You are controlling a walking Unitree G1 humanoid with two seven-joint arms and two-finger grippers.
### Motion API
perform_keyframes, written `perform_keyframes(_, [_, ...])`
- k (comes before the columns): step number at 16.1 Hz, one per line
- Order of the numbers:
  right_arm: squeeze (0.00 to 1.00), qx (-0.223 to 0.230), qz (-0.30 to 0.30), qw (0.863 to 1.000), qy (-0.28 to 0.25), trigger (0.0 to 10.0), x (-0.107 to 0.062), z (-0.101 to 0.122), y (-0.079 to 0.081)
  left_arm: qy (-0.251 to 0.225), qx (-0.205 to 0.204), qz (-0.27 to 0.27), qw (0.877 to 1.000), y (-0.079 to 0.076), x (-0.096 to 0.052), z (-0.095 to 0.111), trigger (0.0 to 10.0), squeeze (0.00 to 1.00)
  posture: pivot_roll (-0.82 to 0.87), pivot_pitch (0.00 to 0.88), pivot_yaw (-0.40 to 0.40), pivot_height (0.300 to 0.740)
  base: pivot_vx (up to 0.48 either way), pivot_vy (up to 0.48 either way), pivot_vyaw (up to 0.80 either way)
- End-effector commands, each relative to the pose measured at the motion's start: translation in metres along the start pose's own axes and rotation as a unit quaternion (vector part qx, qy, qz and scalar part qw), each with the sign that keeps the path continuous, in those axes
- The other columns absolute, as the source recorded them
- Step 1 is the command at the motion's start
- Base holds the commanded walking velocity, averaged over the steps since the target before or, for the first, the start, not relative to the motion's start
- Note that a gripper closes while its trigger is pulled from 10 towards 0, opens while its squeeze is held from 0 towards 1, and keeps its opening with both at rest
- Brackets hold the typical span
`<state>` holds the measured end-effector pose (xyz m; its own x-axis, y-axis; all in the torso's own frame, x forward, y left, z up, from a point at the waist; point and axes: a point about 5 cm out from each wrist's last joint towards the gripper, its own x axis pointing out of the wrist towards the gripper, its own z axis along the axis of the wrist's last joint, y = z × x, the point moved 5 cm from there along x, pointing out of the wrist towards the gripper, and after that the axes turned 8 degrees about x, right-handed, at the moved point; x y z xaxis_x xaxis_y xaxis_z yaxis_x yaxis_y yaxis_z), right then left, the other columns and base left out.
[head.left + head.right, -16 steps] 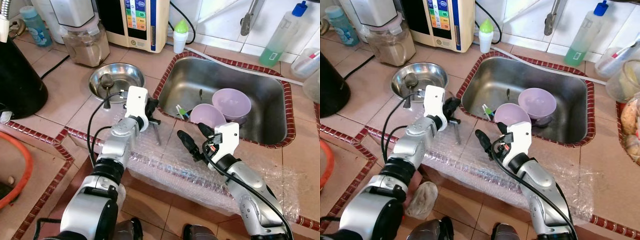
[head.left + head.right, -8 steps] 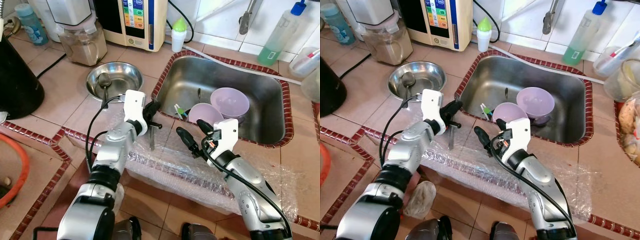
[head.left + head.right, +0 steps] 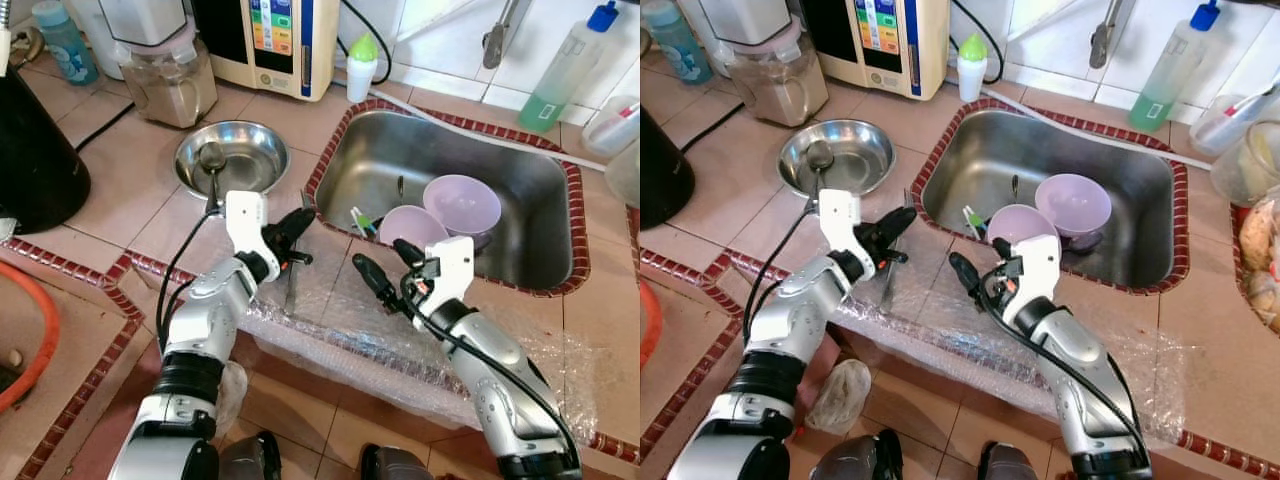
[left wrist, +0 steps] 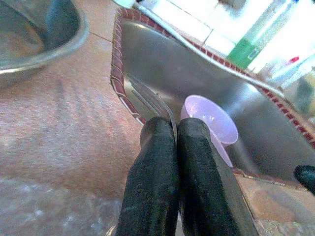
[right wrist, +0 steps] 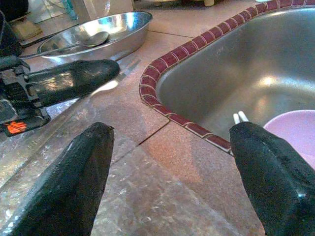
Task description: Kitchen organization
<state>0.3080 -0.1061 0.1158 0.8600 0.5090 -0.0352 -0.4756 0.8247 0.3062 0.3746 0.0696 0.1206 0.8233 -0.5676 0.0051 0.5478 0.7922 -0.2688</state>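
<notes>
Fork (image 3: 292, 278) is the metal piece pinched between the pressed-together fingers of the left gripper (image 3: 296, 222), its handle hanging down below the fingers over a sheet of bubble wrap (image 3: 340, 320) on the tiled counter (image 3: 120, 190). In the left wrist view the tines (image 4: 147, 101) stick out past the fingertips (image 4: 157, 129) toward the corner of the sink. Behind and to the left of this gripper sits a steel bowl (image 3: 232, 158) with a spoon (image 3: 212, 160) lying in it. Farther back from it, along the wall, stand a blender jar (image 3: 170, 80) holding something tan, a white appliance with a coloured button panel (image 3: 280, 40) and a small white bottle with a green cap (image 3: 360, 68).

To the right of the left gripper, and apart from it, the right gripper (image 3: 385, 268) hovers over the bubble wrap at the near rim of the steel sink (image 3: 440, 160), its two black fingers spread wide with nothing between them. Just beyond its fingers, inside the sink, are two lilac bowls (image 3: 440, 215), touching or nearly so, and a small green and white item (image 3: 362, 222), perhaps a brush, though it is too small to tell. Well beyond this gripper, behind the sink's far right corner, stands a bottle of green liquid with a blue cap (image 3: 570, 65).
</notes>
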Motion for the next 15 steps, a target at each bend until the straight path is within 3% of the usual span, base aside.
perform_keyframes(1, [0.0, -0.004, -0.007, 1.0, 0.0, 10.0, -0.001, 0.0, -0.004, -0.011, -0.009, -0.004, 1.0, 0.001, -0.004, 0.005, 0.0, 0.0, -0.12, 0.104, -0.009, 0.74, 0.0, 0.0, 0.0])
perform_keyframes(4, [0.0, -0.01, -0.009, 1.0, -0.004, 10.0, 0.001, 0.001, -0.004, -0.057, -0.077, -0.018, 0.995, -0.002, -0.005, 0.024, 0.0, 0.0, -0.12, 0.104, -0.01, 0.74, 0.0, 0.0, 0.0])
perform_keyframes(9, [0.0, -0.021, -0.016, 1.0, -0.015, 10.0, 0.004, 0.007, -0.007, -0.1, -0.122, -0.061, 0.986, -0.013, -0.006, 0.049, 0.0, 0.0, -0.12, 0.1, -0.012, 0.74, 0.0, 0.0, 0.0])
perform_keyframes(13, [0.0, 0.014, -0.005, 0.999, -0.048, 10.0, 0.015, 0.03, -0.006, -0.128, -0.183, -0.142, 0.964, -0.034, -0.013, 0.077, 0.0, 0.0, -0.11, 0.091, -0.011, 0.74, 0.0, 0.0, 0.0])
perform_keyframes(15, [0.0, 0.033, 0.014, 0.998, -0.057, 10.0, 0.022, 0.041, -0.005, -0.152, -0.179, -0.161, 0.959, -0.039, -0.013, 0.098, 0.0, 0.0, -0.1, 0.083, -0.014, 0.74, 0.0, 0.0, 0.0])
